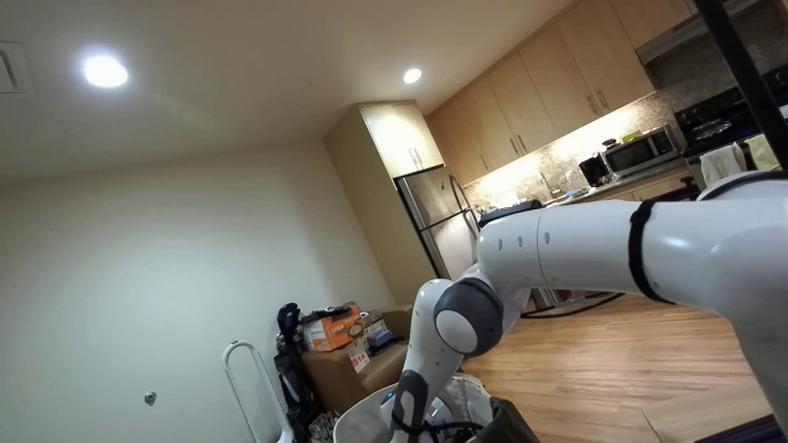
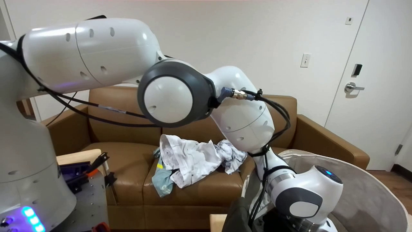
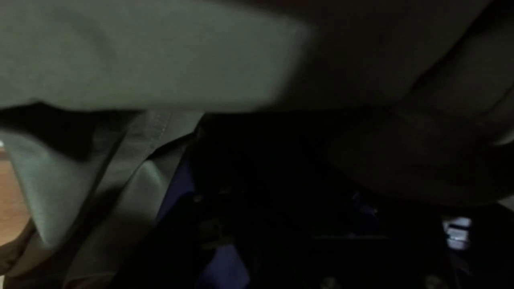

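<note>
Arm (image 2: pixel 246 120) angled down into a fabric basket (image 2: pixel 370 190), lower right in an exterior view. Wrist end sits inside the rim; its lowest part is cut off by the bottom edge of the frame. A dark olive cloth (image 2: pixel 236 214) lies at the basket's edge, close beside the arm, at the bottom and right of centre in both exterior views.

Wrist view very dark. A broad grey-green cloth (image 3: pixel 160 60) spans the upper half; folds with a stitched seam hang at lower left. Colour suggests the same piece as the olive one; can't confirm. My claw (image 3: pixel 281 233) is a black shape along the bottom, near the cloth. Contact unreadable, tips lost in shadow: I can't tell whether it stands wide, narrow or gripping something. A dim blue patch (image 3: pixel 225 267) shows at the bottom, left of centre; can't say what.

Around: brown couch (image 2: pixel 119 164) mid-frame in an exterior view, bearing a white garment (image 2: pixel 190 158), a patterned cloth (image 2: pixel 230 154) and a blue-grey garment (image 2: pixel 162 182) bunched together. Steel fridge (image 1: pixel 440 203) and microwave (image 1: pixel 634 157) right of centre in an exterior view; orange box (image 1: pixel 341 329) lower middle.
</note>
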`<state>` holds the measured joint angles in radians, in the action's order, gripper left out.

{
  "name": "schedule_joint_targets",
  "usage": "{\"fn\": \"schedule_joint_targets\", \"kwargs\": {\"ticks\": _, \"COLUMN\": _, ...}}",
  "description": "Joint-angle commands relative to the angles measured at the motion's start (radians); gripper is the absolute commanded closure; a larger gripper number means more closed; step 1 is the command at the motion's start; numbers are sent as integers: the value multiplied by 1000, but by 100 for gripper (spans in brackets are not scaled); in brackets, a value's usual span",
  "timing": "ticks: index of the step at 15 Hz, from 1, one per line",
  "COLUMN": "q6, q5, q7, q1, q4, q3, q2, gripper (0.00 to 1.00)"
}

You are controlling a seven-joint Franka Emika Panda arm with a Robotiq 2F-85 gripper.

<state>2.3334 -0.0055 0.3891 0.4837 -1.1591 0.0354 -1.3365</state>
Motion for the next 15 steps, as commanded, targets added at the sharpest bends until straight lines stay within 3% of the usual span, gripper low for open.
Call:
{"fn": "schedule_joint_targets", "kwargs": {"ticks": 1, "q6": 15, "q5": 29, "q7": 37, "q1": 28, "q4": 29, "q3": -24, "q2": -31, "gripper": 67}}
{"fn": "schedule_joint_targets", "kwargs": {"ticks": 5, "q6": 34, "q5": 38, "q7": 56, "q1": 64, "q4": -23, "q3": -73, "q2": 25, "gripper": 90}}
{"fn": "schedule_joint_targets", "kwargs": {"ticks": 9, "q6": 71, "q5": 61, "q7": 165, "q1": 144, "q4": -103, "q3": -175, "q2": 142, "gripper": 92}}
{"fn": "schedule_joint_targets", "kwargs": {"ticks": 15, "q6": 331, "q5": 49, "q7": 312, "q1": 224, "q4": -311, "q3": -303, "q2": 391, "gripper": 92}}
